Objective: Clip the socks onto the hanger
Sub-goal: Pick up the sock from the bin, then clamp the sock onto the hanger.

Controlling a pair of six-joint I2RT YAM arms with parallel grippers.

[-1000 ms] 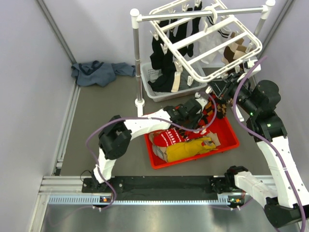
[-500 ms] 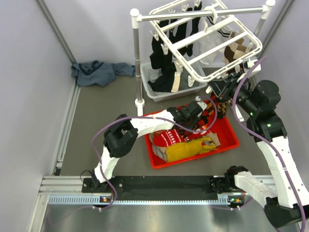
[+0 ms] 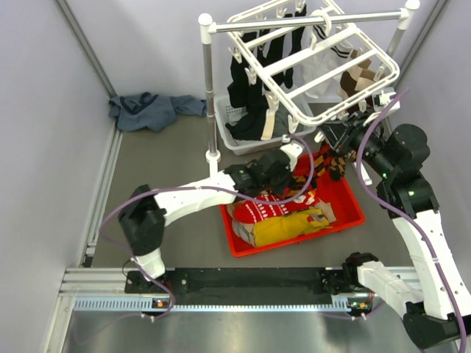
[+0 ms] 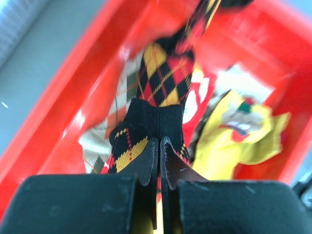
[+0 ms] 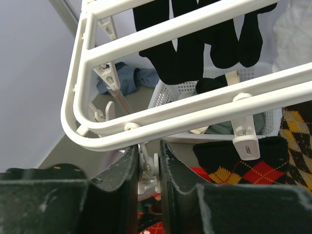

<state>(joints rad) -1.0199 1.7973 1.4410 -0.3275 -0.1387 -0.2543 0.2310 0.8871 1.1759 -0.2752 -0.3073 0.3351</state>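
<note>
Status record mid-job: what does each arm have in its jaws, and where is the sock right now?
left gripper: jaws shut on the cuff of a sock
sock: black with red and yellow diamonds, above the red bin
right gripper: jaws shut on a clip
clip: hangs under the hanger, near its rounded corner

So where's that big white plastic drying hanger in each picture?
Top external: the white plastic hanger sits upper right.
Left wrist: not in it.
Right wrist: its bars cross most of the picture.
Shared landmark: the white mesh basket under it, in top and right wrist views.
</note>
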